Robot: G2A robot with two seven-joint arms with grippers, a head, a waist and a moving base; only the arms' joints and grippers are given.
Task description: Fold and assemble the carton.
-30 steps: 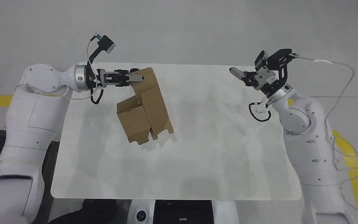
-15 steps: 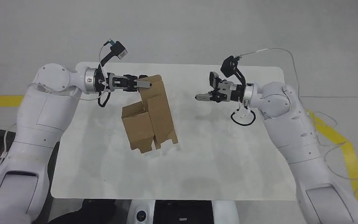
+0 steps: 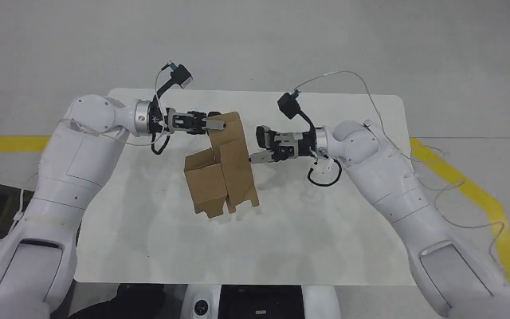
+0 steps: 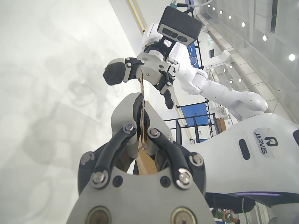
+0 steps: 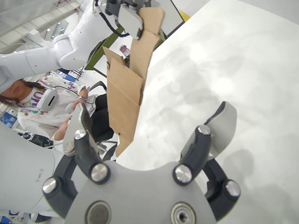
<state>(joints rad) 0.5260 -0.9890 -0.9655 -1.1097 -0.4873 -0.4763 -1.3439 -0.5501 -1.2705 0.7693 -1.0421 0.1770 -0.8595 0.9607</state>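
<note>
While the left gripper [image 3: 217,124] is pinching the carton [image 3: 223,163] by its far flap, the carton is hanging half-opened over the desk [image 3: 335,231], left of centre and toward the far side. Its long panel is running from the gripper toward the near edge, with a shorter open section sticking out to its left. Cannot tell whether the near end is touching the desk. In the left wrist view the fingers [image 4: 127,108] are clamping narrow on the thin cardboard edge [image 4: 141,87], which is sticking out past their tips. The right gripper [image 3: 253,156] is reaching in from the right, pointing left, and is sitting just beside the carton's right side. Contact is unclear. In the right wrist view its fingers [image 5: 220,120] are spreading wide and holding nothing, and the carton [image 5: 123,94] is showing beyond them, with the left gripper [image 5: 137,32] gripping its top flap.
</note>
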